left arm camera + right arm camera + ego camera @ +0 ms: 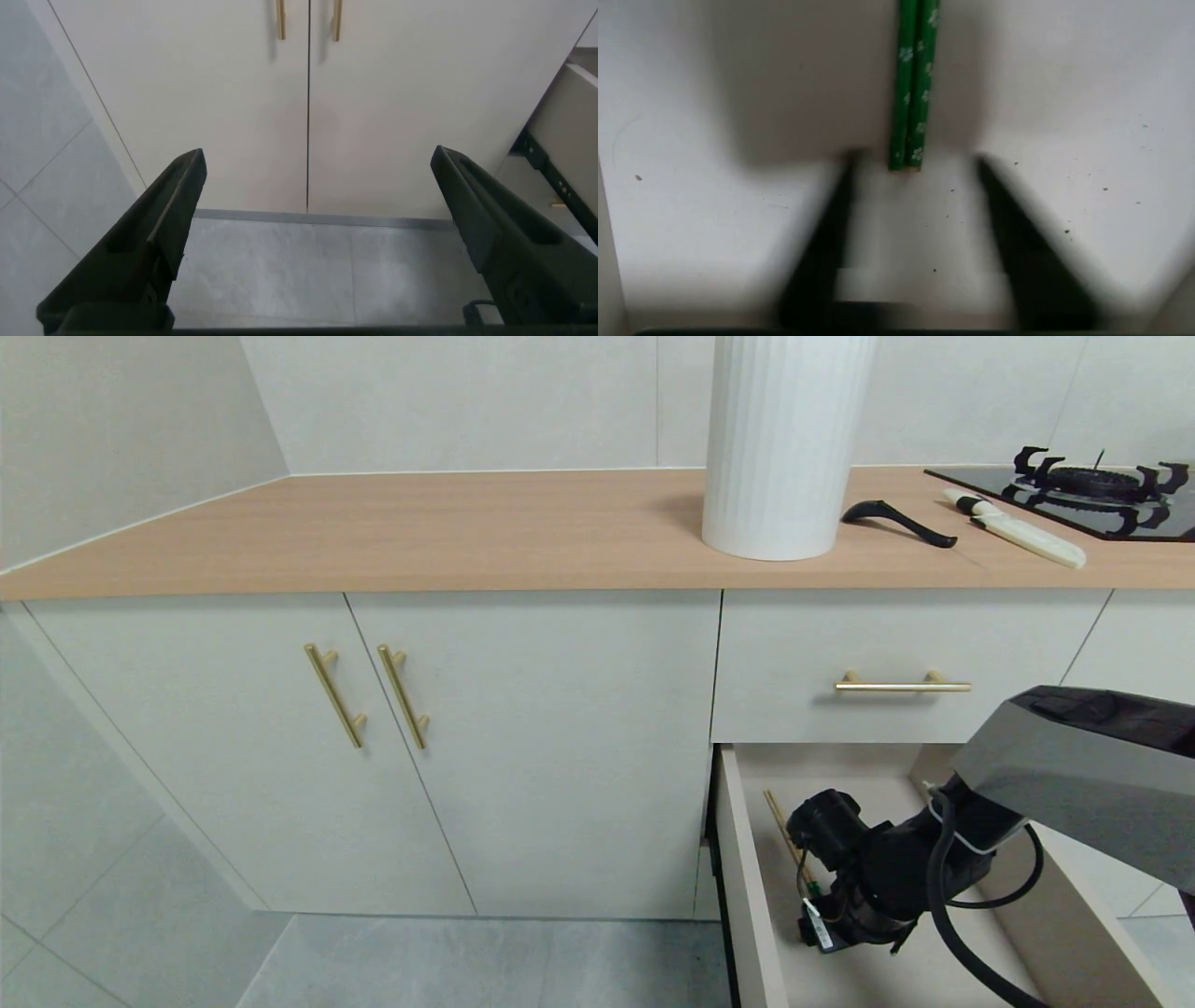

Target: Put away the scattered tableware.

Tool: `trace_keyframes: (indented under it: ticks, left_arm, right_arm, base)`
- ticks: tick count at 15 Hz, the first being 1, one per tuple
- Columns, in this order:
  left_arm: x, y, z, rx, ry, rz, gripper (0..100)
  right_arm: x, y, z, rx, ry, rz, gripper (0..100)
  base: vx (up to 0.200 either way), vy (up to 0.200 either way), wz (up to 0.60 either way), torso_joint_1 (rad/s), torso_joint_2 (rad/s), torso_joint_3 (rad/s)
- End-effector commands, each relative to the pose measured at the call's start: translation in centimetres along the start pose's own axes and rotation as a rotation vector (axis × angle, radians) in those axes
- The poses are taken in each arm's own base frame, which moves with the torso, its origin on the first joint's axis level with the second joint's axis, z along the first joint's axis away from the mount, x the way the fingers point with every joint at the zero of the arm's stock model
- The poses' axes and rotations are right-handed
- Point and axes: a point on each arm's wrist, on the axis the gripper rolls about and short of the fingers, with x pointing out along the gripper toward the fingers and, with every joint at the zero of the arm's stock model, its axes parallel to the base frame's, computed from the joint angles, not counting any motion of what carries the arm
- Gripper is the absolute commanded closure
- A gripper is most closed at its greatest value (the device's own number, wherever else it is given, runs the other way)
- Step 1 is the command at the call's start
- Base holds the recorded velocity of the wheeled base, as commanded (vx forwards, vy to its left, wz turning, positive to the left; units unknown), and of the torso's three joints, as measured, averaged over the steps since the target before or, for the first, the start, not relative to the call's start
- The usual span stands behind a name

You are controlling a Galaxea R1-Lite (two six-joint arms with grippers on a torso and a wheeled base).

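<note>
Head view, kitchen unit: wooden countertop (467,532) carrying a tall white ribbed cylinder (784,448), with a black spoon (896,521) just beside it on the robot's right, then a sheathed knife (1018,527) with a cream cover, lying near the gas hob (1102,490) at the far right corner. Below the counter: two pale cabinet doors (373,756) with gold bar handles, both closed; one upper drawer (902,644), closed, gold handle; one lower drawer (747,877), pulled open, with the right arm reaching down into it. Item in the lower drawer: one pair of chopsticks (782,826), lying flat on the drawer floor close to its left wall, wooden shafts with green flower-printed ends. Right wrist view: right gripper (915,161) low over the drawer floor, fingers spread and blurred, released; the green ends of the chopsticks lie at the mouth of the gap, not pinched by either finger. Left wrist view: left gripper (318,161) with fingers wide apart and nothing between them, facing the seam of the two cabinet doors and the grey tiled floor (280,271), the edge of the open lower drawer to one side.
</note>
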Motion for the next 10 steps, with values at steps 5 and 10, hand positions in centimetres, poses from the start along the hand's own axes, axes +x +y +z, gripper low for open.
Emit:
trace_keyframes:
  ticks: [5, 10]
  left_arm:
    - [0.0, 0.0, 0.0, 0.0, -0.001, 0.0, 0]
    - [0.0, 0.0, 0.0, 0.0, 0.001, 0.0, 0]
  right_arm:
    - [-3.0, -1.0, 1.1, 0.048, -0.084, -0.015, 0]
    - [-12.1, -4.5, 1.8, 0.147, -0.309, 0.008, 0]
  base:
    - [0.0, 0.0, 0.0, 0.0, 0.0, 0.0]
    - [0.0, 0.0, 0.0, 0.0, 0.0, 0.0]
